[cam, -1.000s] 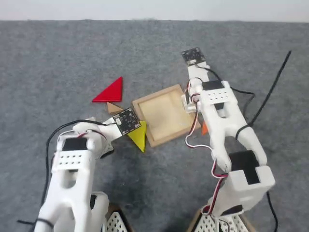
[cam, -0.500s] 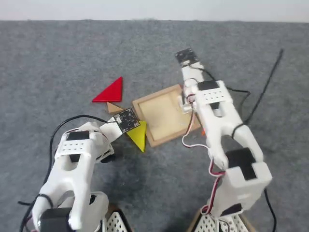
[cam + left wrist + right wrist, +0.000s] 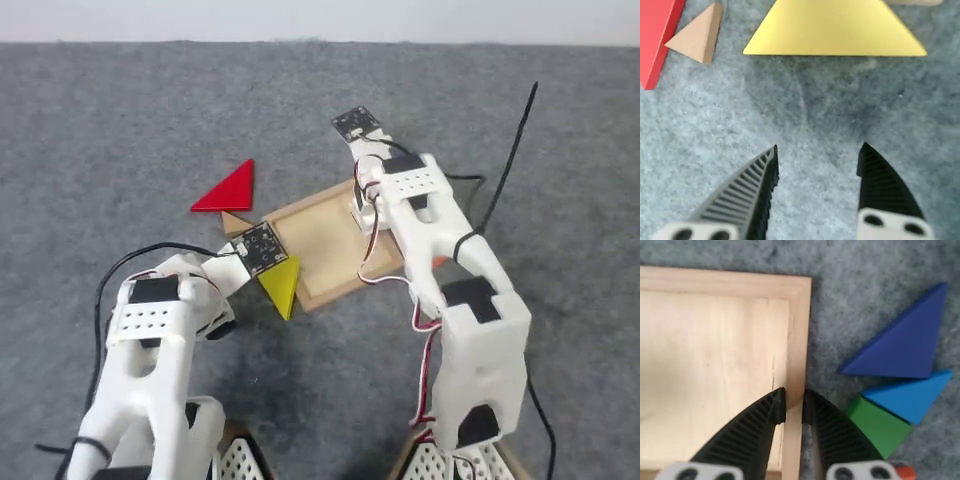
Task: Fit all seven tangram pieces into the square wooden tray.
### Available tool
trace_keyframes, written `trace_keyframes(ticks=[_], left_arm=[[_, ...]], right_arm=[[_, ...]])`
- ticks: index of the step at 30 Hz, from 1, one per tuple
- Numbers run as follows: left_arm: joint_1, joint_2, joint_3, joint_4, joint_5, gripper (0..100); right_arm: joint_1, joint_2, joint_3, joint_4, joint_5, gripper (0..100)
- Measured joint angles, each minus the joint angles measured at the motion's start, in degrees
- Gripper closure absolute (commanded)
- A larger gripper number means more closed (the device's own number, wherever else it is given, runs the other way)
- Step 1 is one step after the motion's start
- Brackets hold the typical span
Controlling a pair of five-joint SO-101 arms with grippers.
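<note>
Grey mat (image 3: 120,120) is laid over the whole table, with a pale wall strip behind. Right gripper (image 3: 794,397) is clamped on the wall of the tray (image 3: 800,340), one finger inside and one outside. Over the last second the tray has been dragged and turned toward the left arm's side, and its edge has been brought right up to the yellow triangle (image 3: 281,285) (actual contact can't be confirmed from above). This is judged to be repositioning, not loading: no piece is seen in the part of the tray that shows, so all seven are taken as still outstanding. Left gripper (image 3: 817,155) is held open low over bare mat with nothing between the fingers, and the yellow triangle lies just ahead of the tips. It has been shifted only slightly in the same interval. Further out on that side a small tan triangle (image 3: 697,32) is seen just beside the red triangle (image 3: 655,35). Outside the gripped wall a dark blue triangle (image 3: 905,347), a light blue triangle (image 3: 912,392), a green piece (image 3: 877,425) and a sliver of an orange piece (image 3: 905,472) are packed close together, so finger room is expected to be tight. From above, the tray is partly covered by the right arm, but its side toward the left arm is still clear while the wall is held.
</note>
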Motion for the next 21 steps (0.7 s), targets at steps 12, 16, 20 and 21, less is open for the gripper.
trace_keyframes(ticks=[12, 16, 20, 21], left_arm=[[0.00, -0.18, 0.97, -2.02, 6.07, 76], [2.55, -0.35, 8.44, -10.73, 6.59, 76], [2.55, -1.05, 8.44, -11.08, 6.59, 76], [2.55, -1.14, 8.09, -10.02, 6.59, 76]], right_arm=[[0.00, 0.09, -0.62, 1.93, -0.09, 96.1], [-0.62, 0.09, -0.70, 2.46, -1.49, 96.2], [-1.32, 0.09, -0.70, 2.64, -2.46, 98.0], [-1.41, 0.09, -0.70, 2.64, -2.55, 98.2]])
